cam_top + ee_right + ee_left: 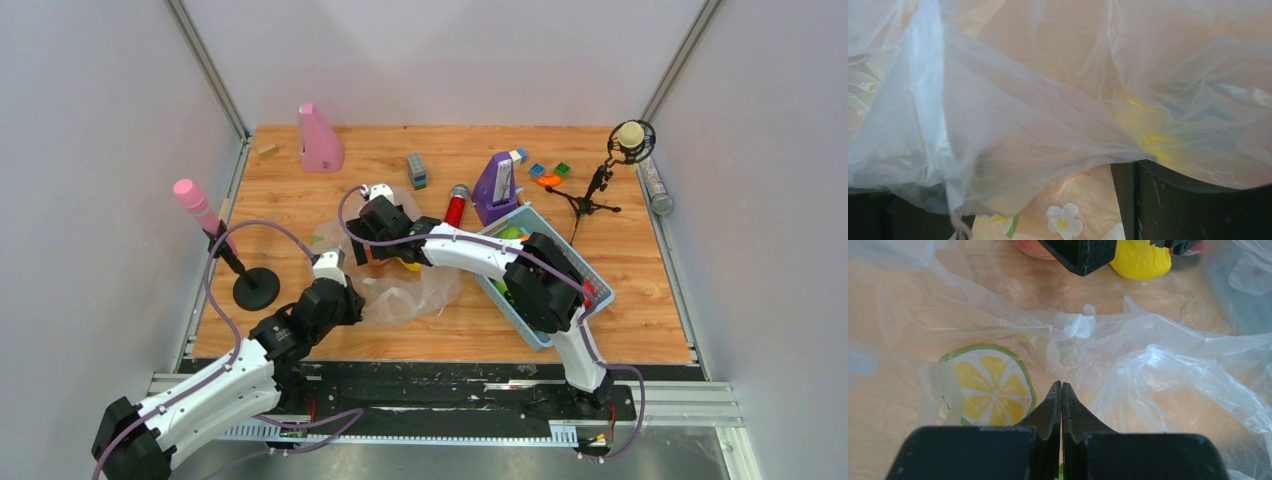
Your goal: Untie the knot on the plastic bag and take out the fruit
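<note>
Left tool (1061, 390) pinched shut on thin, slippery flower-printed clear plastic bag (410, 290) mid-desk, right tool (372, 232) open under film; light, tear-prone, so grip bunched film beside the yellow banana (1141, 260).

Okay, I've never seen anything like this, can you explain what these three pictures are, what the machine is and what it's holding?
Two robot arms are bolted at the near edge of a wooden table, filmed from above. The other two pictures come from cameras on each wrist. The left gripper is pinched shut on the plastic bag, a thin see-through bag with printed flowers and lemon slices. The right gripper reaches over the bag; film drapes across its camera, and its jaws are open. A yellow fruit lies by the bag. A blue tray sits to the right.
</note>
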